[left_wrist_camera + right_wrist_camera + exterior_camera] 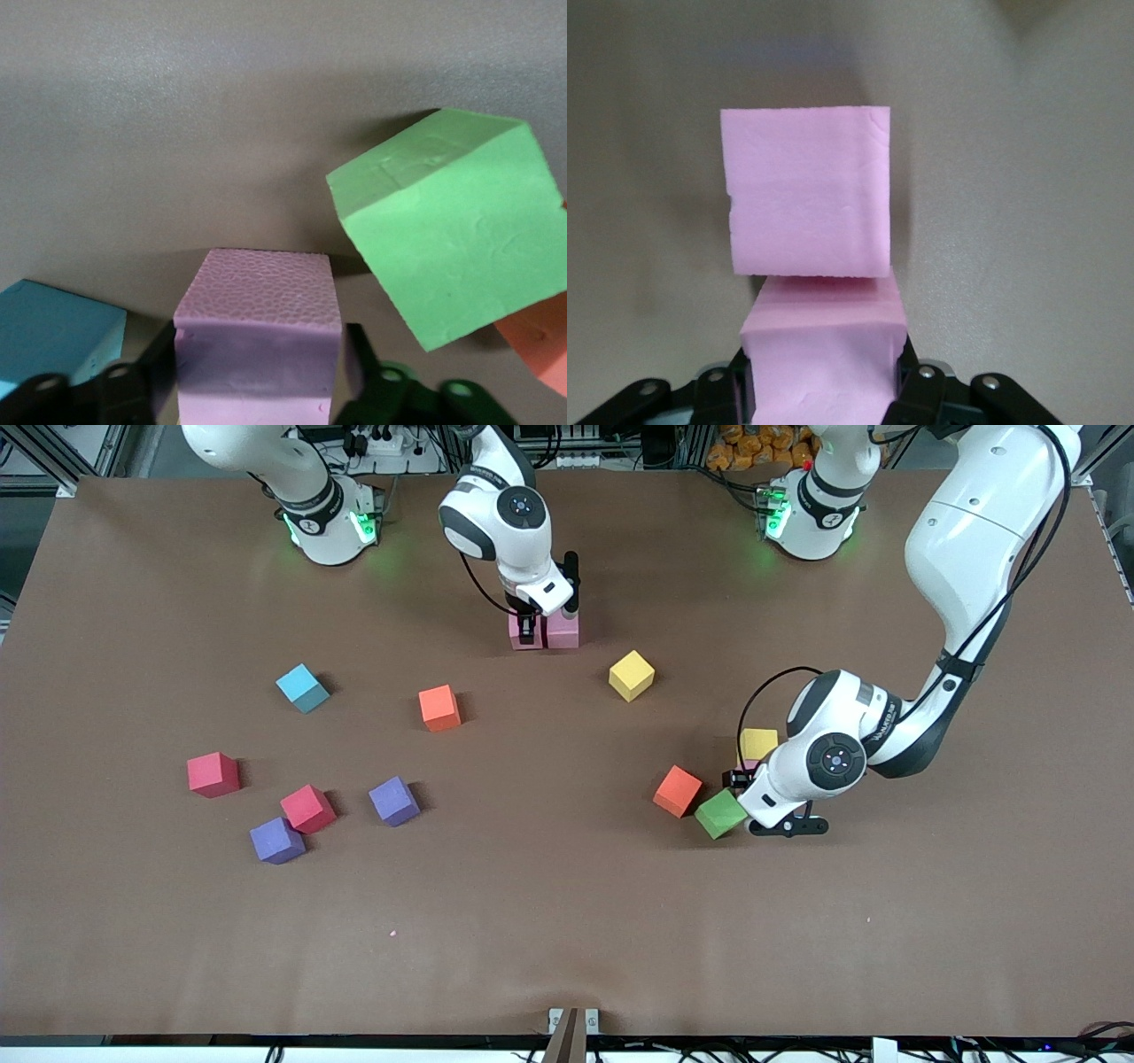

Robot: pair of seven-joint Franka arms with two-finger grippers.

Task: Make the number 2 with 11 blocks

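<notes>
Right gripper point(824, 390) clenched on pink block point(824, 354), touching second pink block point(563, 631). Left gripper point(257, 390) closing on pink cube point(257, 354), green block point(452, 230) at two o'clock.

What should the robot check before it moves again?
1. Jaws of right gripper shut on held pink block: ok.
2. It sits beside placed pink block: ok.
3. Jaws of left gripper shut on third pink block: not yet.
4. Space between green block and left gripper: not ok, very tight.
5. Gap between light-blue block and third pink block: cannot tell.
</notes>
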